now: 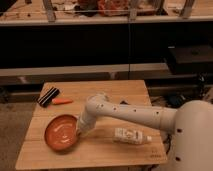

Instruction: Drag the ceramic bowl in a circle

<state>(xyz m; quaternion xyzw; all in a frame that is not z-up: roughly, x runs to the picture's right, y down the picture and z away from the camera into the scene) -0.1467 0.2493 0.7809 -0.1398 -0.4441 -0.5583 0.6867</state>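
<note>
My gripper (81, 131) is down at table height, right against the rim of the ceramic bowl (59, 133). From this view I cannot tell whether my jaws are clenched on that rim, released, or only pressed to it, because my wrist covers the contact.

The bowl lies straight out past my tip, on the side away from my arm (131, 114), with its whole round body beyond the point where I meet it. It is round, so it has no long axis to line up. What matters is that I hold it from one edge, so its centre will trail or lead me as I sweep. I judge the circle is underway rather than finished.

Behind me, along my forearm's side, a small white bottle (131, 135) lies on its side, near but apart from the bowl. Farther off, beyond the bowl's far rim, rests a small orange carrot-like piece (62, 101), with a black ridged block (48, 96) just beside it.

The wooden table (120, 92) ends not far past the bowl on its outer side, so I think the next arc should bend inward. Farthest back stands a dark shelf unit (105, 45).
</note>
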